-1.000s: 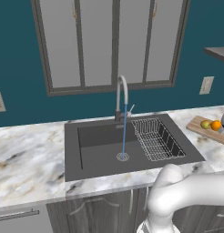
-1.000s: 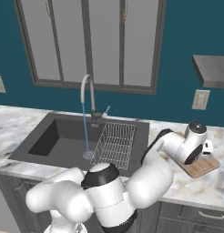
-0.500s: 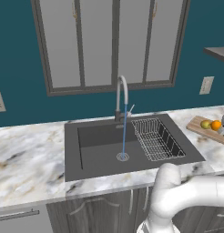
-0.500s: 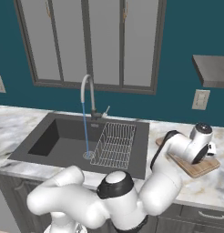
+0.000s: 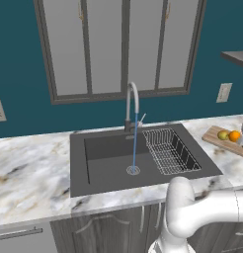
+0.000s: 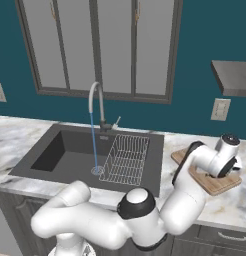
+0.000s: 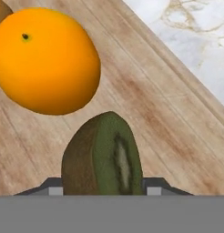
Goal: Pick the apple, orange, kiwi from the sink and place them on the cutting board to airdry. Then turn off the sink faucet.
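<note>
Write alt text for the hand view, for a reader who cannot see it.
A dark brownish-green oval kiwi sits at the bottom centre, between the end effector's dark finger tips, over a flat light-brown wooden cutting board. A bright orange round fruit lies on the board just beyond it, and white marble counter shows past the board's edge.

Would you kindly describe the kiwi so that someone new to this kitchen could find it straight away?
Start at the dark sink and look past its wire rack to the wooden cutting board on the marble counter. In the hand view the kiwi is held between the finger tips above the board just in front of the orange. It is the dark brownish-green oval; its neighbour is bright orange and round.
</note>
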